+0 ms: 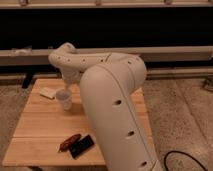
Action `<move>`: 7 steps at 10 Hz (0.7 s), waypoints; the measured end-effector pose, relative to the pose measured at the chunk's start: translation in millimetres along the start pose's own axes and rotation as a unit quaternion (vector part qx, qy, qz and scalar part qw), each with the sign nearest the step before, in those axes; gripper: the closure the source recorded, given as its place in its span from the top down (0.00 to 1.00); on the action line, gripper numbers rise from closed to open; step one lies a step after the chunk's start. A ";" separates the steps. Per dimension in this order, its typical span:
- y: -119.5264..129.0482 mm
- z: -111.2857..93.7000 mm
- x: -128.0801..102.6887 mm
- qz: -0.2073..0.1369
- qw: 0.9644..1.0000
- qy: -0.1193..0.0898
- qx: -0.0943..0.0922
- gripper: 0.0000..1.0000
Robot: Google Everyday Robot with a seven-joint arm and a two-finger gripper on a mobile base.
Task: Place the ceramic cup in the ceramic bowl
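The robot's big white arm (112, 105) is filling the middle of my view, bending back and reaching down to the left over a wooden table (40, 125). The gripper (67, 89) is hanging at the end of it, directly over the ceramic cup (64, 100); from here I cannot tell whether it is clasping the cup or released. The cup is sitting upright at the back left part of the table, rim up, and whether its base is touching the wood is unclear. A flat white object (48, 92) is lying just beside it to the left. Near the front edge, a reddish-brown object (69, 142) and a black object (81, 146) are lying side by side. A dark cable (182, 159) is curling on the floor at the right.
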 end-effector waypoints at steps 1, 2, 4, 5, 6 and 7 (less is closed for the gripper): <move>0.2 0.4 0.0 0.000 1.000 0.000 0.000 0.65; 0.2 0.5 -0.2 0.000 1.000 0.000 0.000 0.65; 0.8 1.9 -0.7 0.001 1.000 0.000 -0.001 0.65; 0.9 2.3 -0.8 0.001 1.000 0.000 -0.001 0.65; 1.0 2.4 -0.9 0.001 1.000 -0.001 -0.001 0.65; 1.1 2.9 -1.1 0.001 1.000 -0.001 -0.001 0.65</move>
